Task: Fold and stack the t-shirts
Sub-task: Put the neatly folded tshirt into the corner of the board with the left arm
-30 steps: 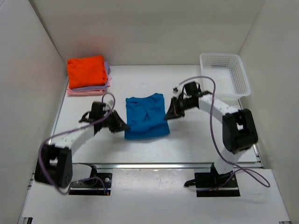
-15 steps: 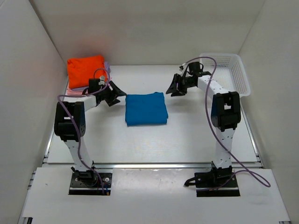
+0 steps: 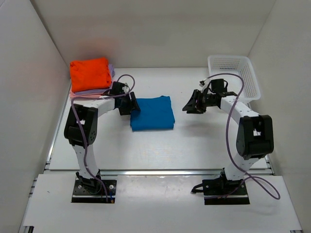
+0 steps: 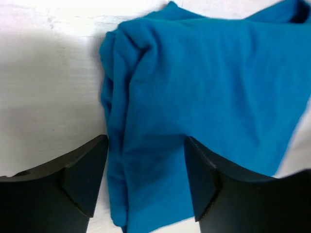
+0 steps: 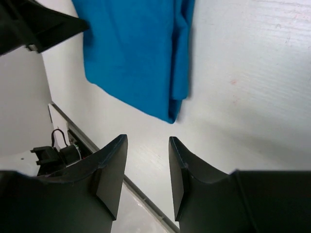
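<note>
Cloth first: the folded blue t-shirt (image 3: 152, 113) lies in front of both pincers. We judge the step as lifting it onto the stack (image 3: 90, 74). The left pincer (image 3: 130, 104) has its fingers apart with the tee's thick edge between them. It should sink low and catch every layer before closing. The right pincer (image 3: 190, 106), spread and empty, hangs apart from the opposite edge and should leave it to the left. The orange-topped stack sits behind the left pincer, the white basket (image 3: 231, 73) behind the right. Nothing seems to block the way.
</note>
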